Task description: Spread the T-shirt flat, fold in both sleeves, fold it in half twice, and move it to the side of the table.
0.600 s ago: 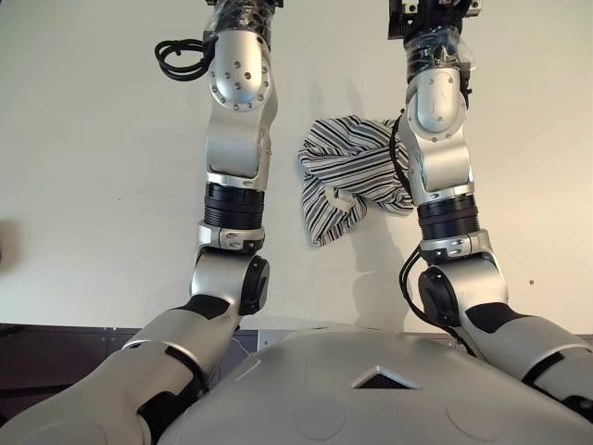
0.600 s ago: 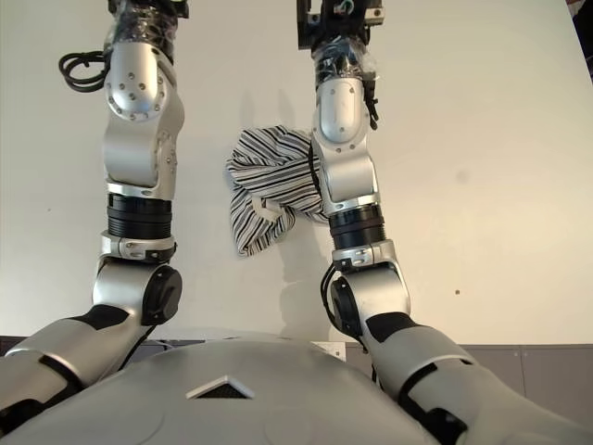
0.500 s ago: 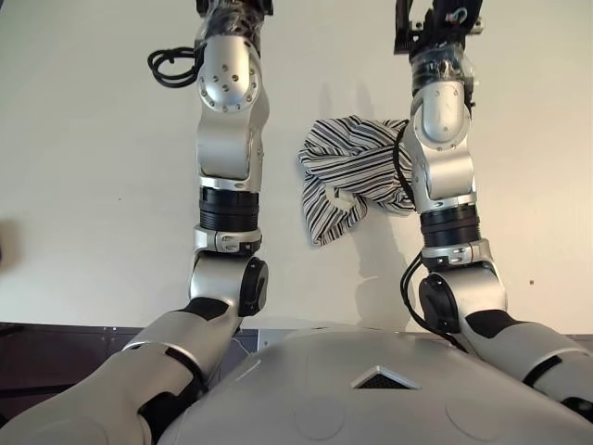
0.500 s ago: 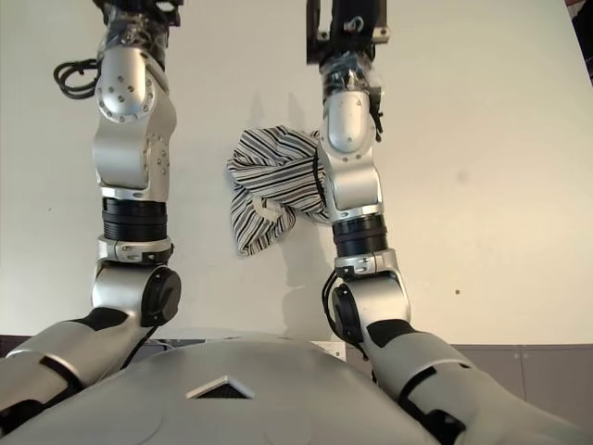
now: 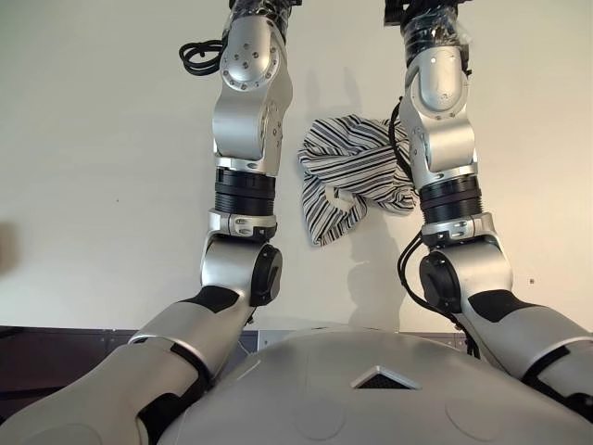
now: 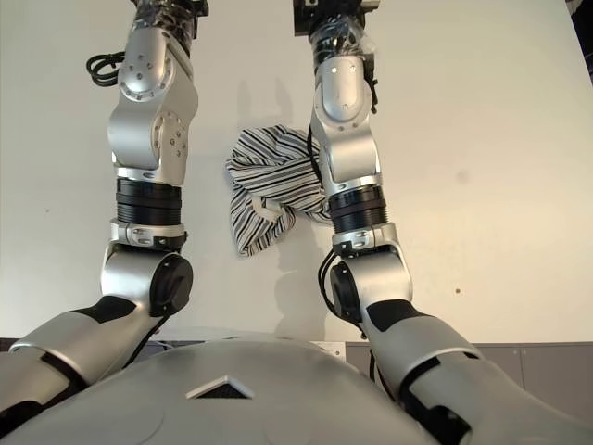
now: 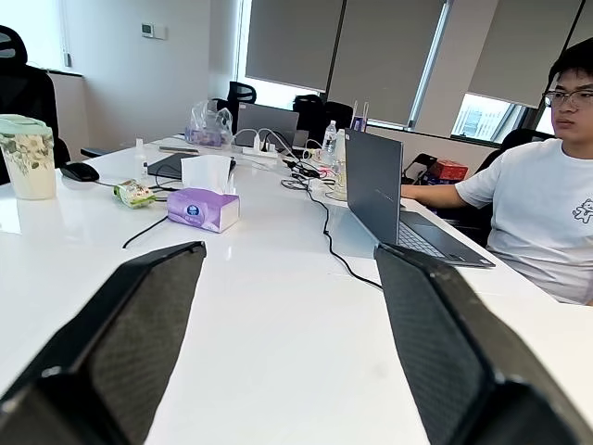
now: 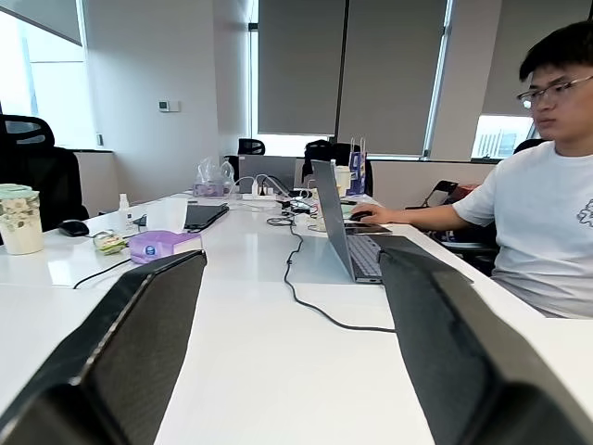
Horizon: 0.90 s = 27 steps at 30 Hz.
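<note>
Head-camera views: a white bench (image 5: 93,139) carries the T-shirt (image 5: 347,181), a garment striped in dark and white. It lies crumpled in a loose heap, neither spread nor folded, near the middle of the bench. The heap sits between the two forearms, apart from the left one and against the right one, which covers its right-hand edge. A narrower striped flap points toward the robot, and a small white label (image 5: 335,197) shows near the middle of the heap. Both arms extend forward over the bench, past the heap.

Left wrist view: the left gripper (image 7: 289,255) has its two dark, textured fingers (image 7: 120,343) set wide apart with nothing between them. Right wrist view: the right gripper (image 8: 295,260) is likewise spread wide, its fingers (image 8: 463,352) holding nothing.

Beyond the fingers, a white bench surface stretching away bears a laptop (image 7: 375,185), a purple tissue box (image 7: 202,206), a patterned cup (image 7: 28,153) and a trailing black cable (image 7: 324,236).
</note>
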### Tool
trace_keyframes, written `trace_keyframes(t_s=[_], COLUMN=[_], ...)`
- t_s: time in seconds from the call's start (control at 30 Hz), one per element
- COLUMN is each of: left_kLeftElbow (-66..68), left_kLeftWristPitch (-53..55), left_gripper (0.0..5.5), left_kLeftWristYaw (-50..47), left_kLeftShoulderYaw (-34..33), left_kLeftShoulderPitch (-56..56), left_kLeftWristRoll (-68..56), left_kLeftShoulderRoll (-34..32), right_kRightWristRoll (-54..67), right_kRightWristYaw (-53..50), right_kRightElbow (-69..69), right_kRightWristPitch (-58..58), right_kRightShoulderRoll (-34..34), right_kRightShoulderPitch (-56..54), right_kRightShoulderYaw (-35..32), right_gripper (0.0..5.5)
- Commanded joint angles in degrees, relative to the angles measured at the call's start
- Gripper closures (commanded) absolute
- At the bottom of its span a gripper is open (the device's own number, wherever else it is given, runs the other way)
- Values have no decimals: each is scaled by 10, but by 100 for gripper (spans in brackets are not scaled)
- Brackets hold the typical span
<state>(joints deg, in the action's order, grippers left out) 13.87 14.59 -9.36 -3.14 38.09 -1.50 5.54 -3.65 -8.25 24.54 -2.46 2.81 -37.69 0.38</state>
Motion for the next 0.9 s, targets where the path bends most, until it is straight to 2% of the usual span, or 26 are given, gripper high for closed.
trace_keyframes(t_s=[0.03,0.37,0.53,0.9], left_kLeftElbow=[6,20,7,21], left_kLeftWristPitch=[-20,-38,-34,-46], left_gripper=[213,213,213,213], left_kLeftWristYaw=[-10,-20,-22,2], left_kLeftShoulderYaw=[15,22,49,58], left_kLeftShoulderPitch=[-10,-17,-28,-18], left_kLeftWristRoll=[25,46,57,58], left_kLeftShoulderRoll=[-4,0,23,7], right_kRightWristRoll=[-6,-9,-10,-9], right_kRightWristYaw=[-2,-6,-6,0], right_kRightElbow=[11,8,6,14], right_kRightWristPitch=[-8,-9,-6,-12], right_kRightShoulderRoll=[-4,-5,8,13], right_kRightShoulderPitch=[-13,-4,0,-8], right_kRightShoulderYaw=[0,2,13,20], right_gripper=[210,210,210,210])
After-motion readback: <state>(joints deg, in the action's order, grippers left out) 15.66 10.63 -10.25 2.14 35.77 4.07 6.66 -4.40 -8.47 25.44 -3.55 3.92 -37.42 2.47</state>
